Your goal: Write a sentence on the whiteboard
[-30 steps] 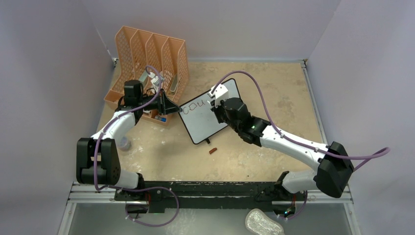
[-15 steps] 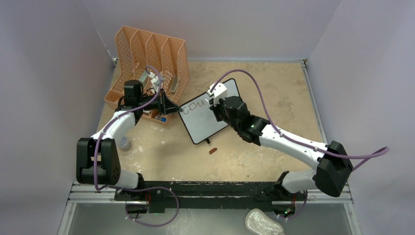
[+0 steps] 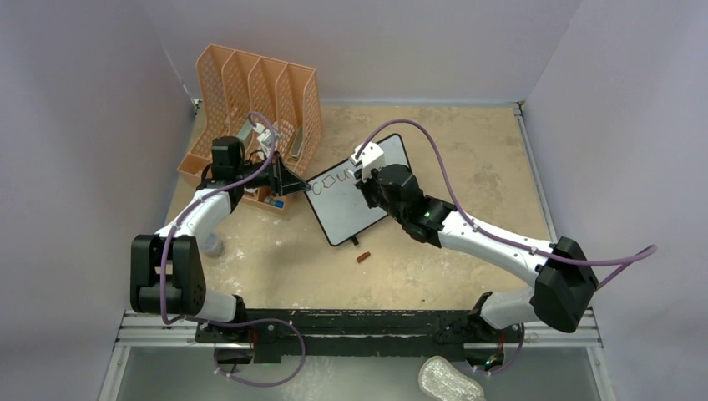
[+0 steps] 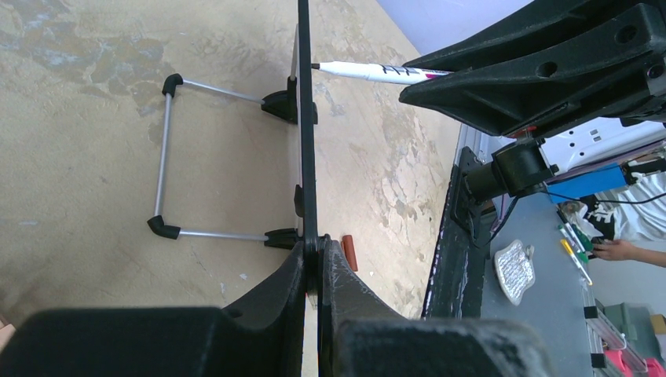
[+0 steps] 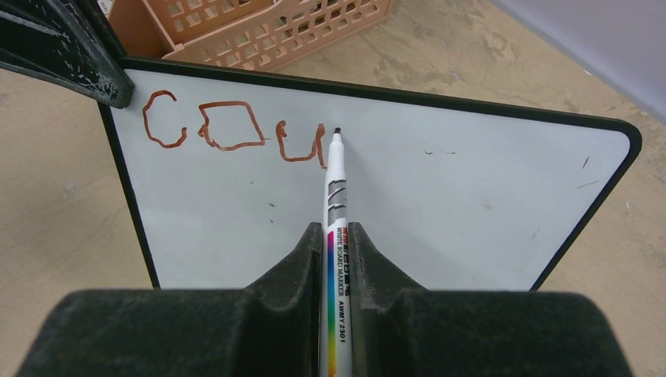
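The whiteboard (image 3: pixel 346 209) stands tilted on the table, white with a thin black frame. My left gripper (image 3: pixel 305 189) is shut on its left edge; the left wrist view shows the board edge-on (image 4: pixel 305 118) pinched between the fingers (image 4: pixel 318 247). My right gripper (image 5: pixel 338 236) is shut on a white marker (image 5: pixel 336 188) whose tip touches the board just right of the letters. The sentence (image 5: pixel 228 129) is partial: reddish-brown "cou" along the top left of the board (image 5: pixel 440 204). From above, the right gripper (image 3: pixel 365 177) covers the board's upper middle.
An orange perforated file organizer (image 3: pixel 250 104) stands just behind the left gripper. A red-brown marker cap (image 3: pixel 363 257) lies on the table below the board. The board's wire stand (image 4: pixel 165 153) sticks out behind it. A crumpled silvery thing (image 3: pixel 451 380) lies off the table, near the front.
The right arm has shifted slightly left and toward the board's top, with the marker at the end of the "u". The left arm and the board have not moved.
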### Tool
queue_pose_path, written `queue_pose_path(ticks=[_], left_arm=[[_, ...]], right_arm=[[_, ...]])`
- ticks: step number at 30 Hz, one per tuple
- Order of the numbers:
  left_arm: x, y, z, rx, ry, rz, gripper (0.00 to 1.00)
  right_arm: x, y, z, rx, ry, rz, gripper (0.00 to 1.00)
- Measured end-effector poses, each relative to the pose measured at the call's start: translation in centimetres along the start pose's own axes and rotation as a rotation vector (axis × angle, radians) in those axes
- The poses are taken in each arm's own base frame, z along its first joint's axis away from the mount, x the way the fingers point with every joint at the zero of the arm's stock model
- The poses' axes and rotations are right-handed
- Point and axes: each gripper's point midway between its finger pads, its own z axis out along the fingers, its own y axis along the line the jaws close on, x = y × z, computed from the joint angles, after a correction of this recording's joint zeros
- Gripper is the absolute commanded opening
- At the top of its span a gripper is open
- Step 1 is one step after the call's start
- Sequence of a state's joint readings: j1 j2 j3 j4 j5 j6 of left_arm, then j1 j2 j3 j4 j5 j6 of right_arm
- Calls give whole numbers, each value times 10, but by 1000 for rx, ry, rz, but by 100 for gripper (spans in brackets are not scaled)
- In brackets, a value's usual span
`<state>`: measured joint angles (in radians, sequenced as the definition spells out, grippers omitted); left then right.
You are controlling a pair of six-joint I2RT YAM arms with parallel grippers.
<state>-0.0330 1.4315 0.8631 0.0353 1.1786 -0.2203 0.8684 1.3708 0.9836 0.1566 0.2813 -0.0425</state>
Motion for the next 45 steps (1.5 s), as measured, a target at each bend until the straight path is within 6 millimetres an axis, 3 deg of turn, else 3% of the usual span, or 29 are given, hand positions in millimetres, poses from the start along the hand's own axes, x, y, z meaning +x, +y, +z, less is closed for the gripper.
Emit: queue_pose_path(ticks=[10,24,45], left_arm=[[0,0,0,2,1,0,0],[0,0,0,4,1,1,0],[0,0,0,5,1,3,0]], right_arm=[[1,-1,-1,8,2,5,0],[19,-2,-6,9,56,10,0],[15,-1,-11,-1,49,12,0]])
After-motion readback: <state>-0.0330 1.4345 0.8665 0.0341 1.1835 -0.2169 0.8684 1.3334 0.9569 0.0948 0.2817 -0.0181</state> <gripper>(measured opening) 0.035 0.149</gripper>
